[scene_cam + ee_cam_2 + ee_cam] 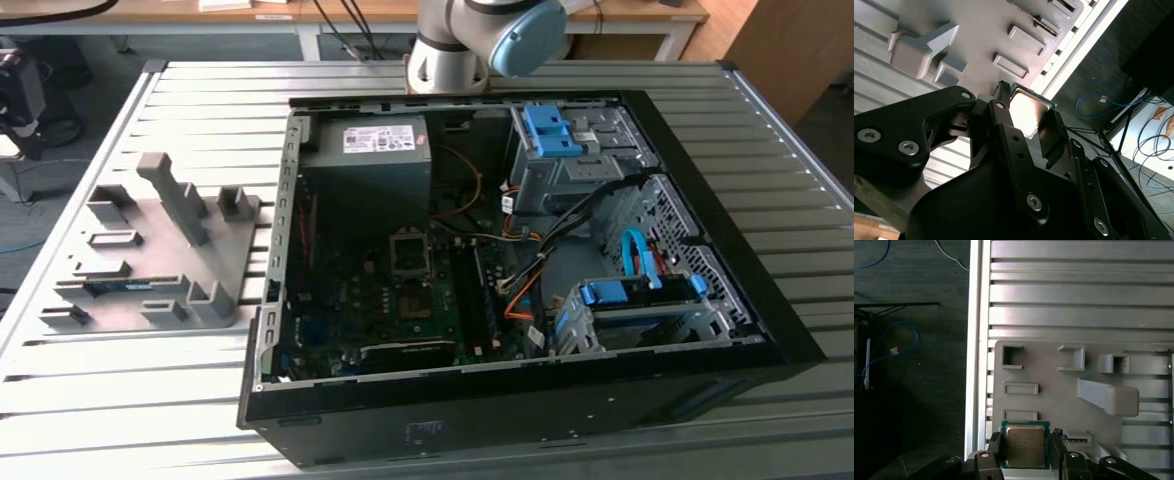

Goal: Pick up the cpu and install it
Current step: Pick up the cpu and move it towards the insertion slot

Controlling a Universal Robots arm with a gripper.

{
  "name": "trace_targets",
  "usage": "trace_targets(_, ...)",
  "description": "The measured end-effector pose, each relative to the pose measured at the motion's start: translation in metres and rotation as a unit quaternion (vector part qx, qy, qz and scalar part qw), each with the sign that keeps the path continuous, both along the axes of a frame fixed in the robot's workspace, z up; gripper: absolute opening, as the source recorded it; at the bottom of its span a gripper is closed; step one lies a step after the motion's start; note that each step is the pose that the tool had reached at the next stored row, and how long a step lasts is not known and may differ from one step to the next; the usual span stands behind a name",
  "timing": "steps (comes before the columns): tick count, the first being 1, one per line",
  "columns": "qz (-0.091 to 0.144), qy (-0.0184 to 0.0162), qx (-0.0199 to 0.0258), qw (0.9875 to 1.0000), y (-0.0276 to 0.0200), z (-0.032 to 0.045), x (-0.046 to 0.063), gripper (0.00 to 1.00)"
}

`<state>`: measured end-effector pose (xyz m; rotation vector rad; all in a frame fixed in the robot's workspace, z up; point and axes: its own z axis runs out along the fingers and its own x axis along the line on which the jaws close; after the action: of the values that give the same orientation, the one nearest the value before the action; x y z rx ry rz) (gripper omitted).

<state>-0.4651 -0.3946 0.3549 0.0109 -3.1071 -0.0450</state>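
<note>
The cpu, a small square chip with a dull metal top and a green rim, sits between the two black fingers of my gripper. The fingers press on its two opposite sides. In the second wrist view the cpu shows in the same grip of the gripper, held above the grey holder tray. In the exterior view the open PC case lies on the table with its motherboard exposed; the dark square socket lies near the board's middle.
The grey holder tray with upright posts and slots lies at the exterior view's left of the case, near the table edge. A memory stick rests in one slot. Cables, drive cages and a power-supply box crowd the case.
</note>
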Motion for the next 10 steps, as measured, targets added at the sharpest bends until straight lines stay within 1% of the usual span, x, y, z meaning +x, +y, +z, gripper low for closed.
trace_targets(10,0.000,0.0000,0.0000,1.0000,0.0000,0.0081,0.0000,0.47)
